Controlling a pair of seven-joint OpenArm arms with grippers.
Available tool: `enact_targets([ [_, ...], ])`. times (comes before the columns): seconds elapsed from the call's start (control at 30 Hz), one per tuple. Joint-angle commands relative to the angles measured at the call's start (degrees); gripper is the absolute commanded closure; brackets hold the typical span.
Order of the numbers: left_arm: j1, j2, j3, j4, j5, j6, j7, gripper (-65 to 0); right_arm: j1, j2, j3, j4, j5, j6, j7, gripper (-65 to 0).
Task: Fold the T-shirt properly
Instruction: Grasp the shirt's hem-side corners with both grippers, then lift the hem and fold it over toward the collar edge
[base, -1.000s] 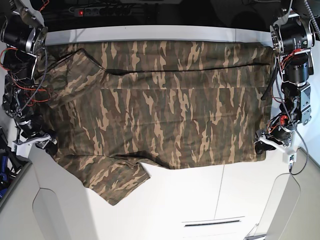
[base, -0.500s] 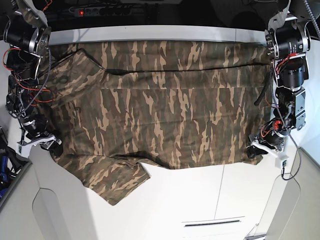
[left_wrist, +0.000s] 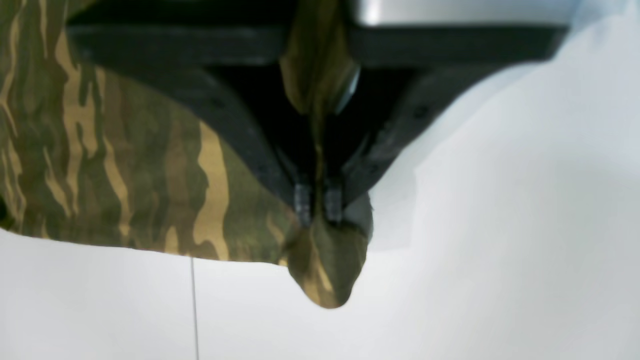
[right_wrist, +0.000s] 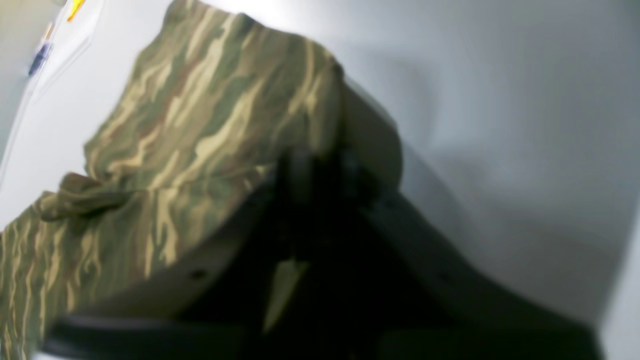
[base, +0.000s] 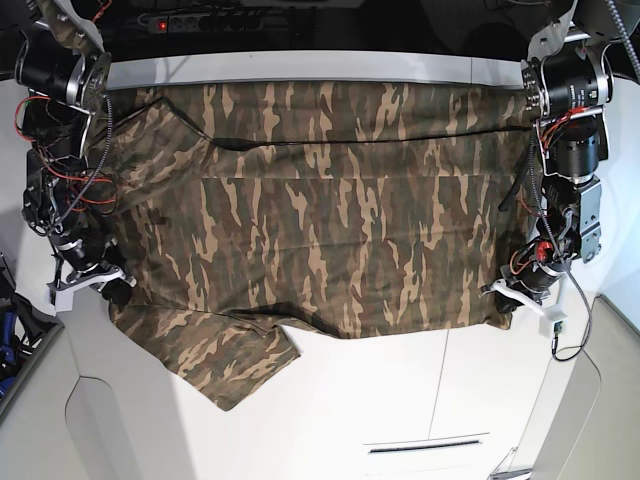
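T-shirt (base: 320, 230) lies spread flat across the white table (base: 400, 400), camo print w/ olive, brown & tan streaks; long crease lines run across the upper part. One sleeve (base: 225, 360) sticks out over the near edge at lower left. At the base view's left, right gripper (base: 100, 285) is clamped on the shirt's near-left corner; wrist view is blurry but shows cloth bunched over its tips. At the right, left gripper (left_wrist: 318, 202) is pinched tight on the near-right corner, a small fold of fabric hanging below the tips.
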Motion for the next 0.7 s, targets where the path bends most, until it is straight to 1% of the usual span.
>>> enact_targets([
  [0.0, -1.7, -0.7, -0.1, 0.7, -0.2, -0.2, -0.6, 0.0, 0.9, 0.5, 0.0, 0.4, -0.7, -0.2, -0.9, 0.0],
  [0.17, -1.9, -1.4, -0.1, 0.8, -0.3, -0.7, -0.6, 0.0, 1.0, 0.9, 0.0, 0.6, -2.1, 0.2, -0.9, 0.0],
  [0.23, -2.0, -2.0, -0.1, 0.8, -0.3, -2.8, -0.3, 0.0, 1.0, 1.0, 0.0, 1.1, -2.2, 0.3, -1.4, 0.0],
  [0.33, -2.0, -2.9, -0.1, 0.9, -1.4, -7.4, 0.4, 0.0, 1.0, 1.2, 0.0, 2.6, -2.2, 0.4, -3.1, 0.0],
  [0.4, -2.0, -3.4, -0.1, 0.9, -2.9, -8.6, 1.0, 0.0, 1.0, 1.5, 0.0, 3.7, -1.7, 0.5, -5.2, 0.0],
  [0.53, -2.0, -3.8, -0.1, 1.5, -3.1, -9.5, 2.2, 0.0, 1.0, 2.1, 0.0, 6.7, 1.4, 0.5, -10.4, 0.0],
  [0.67, -1.9, -4.4, -0.1, 3.9, -5.9, -12.8, 7.3, 0.0, 0.7, 2.8, 0.0, 10.3, 3.9, 0.7, -16.2, 0.0],
])
